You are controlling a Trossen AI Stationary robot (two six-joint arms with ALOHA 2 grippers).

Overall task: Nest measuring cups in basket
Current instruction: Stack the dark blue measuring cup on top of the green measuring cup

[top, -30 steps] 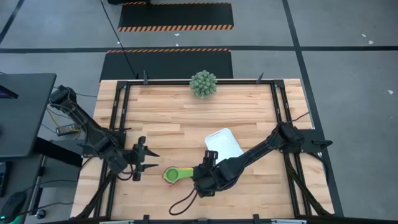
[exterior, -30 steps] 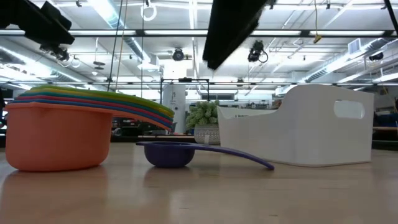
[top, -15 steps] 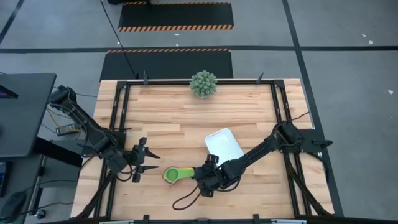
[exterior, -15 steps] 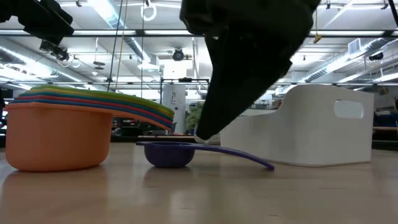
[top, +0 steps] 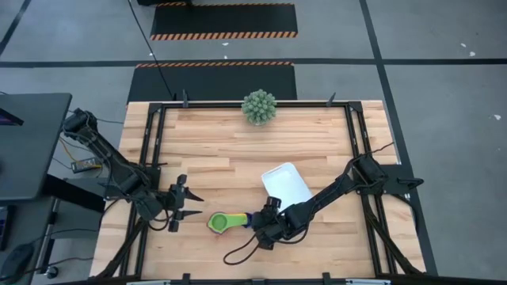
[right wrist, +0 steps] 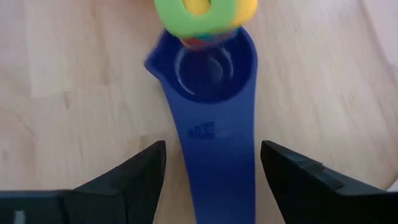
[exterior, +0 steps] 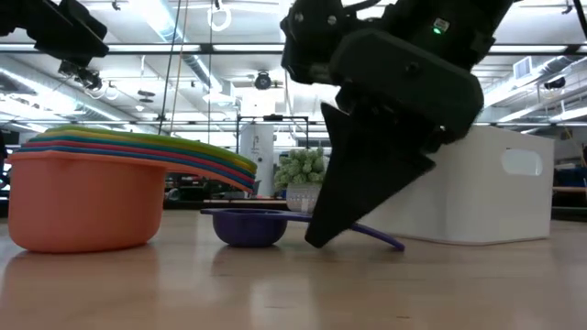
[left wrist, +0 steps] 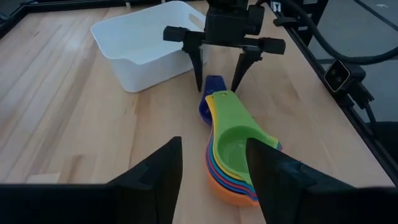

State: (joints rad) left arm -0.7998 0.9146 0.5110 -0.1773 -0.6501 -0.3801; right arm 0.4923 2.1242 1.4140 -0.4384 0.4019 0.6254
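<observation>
The nested stack of measuring cups stands on the table near its near edge, orange at the bottom and green on top. A dark blue cup rests upright on the table just right of the stack, and the stack's handle ends overhang its bowl. My right gripper is open, low over the table and pointing down, with one finger on each side of the blue cup's handle without touching it. My left gripper is open and waits left of the stack. The white basket stands behind them.
A green spiky ball plant stands at the middle of the table's far edge. The basket's wall is close behind my right arm. Bare wood lies across the table's far half and to the left of the basket.
My right gripper has come down from above to the table and shifted slightly toward the right edge. Its open fingers now stand on either side of the dark blue cup's handle. The cups and the basket have stayed where they were.
</observation>
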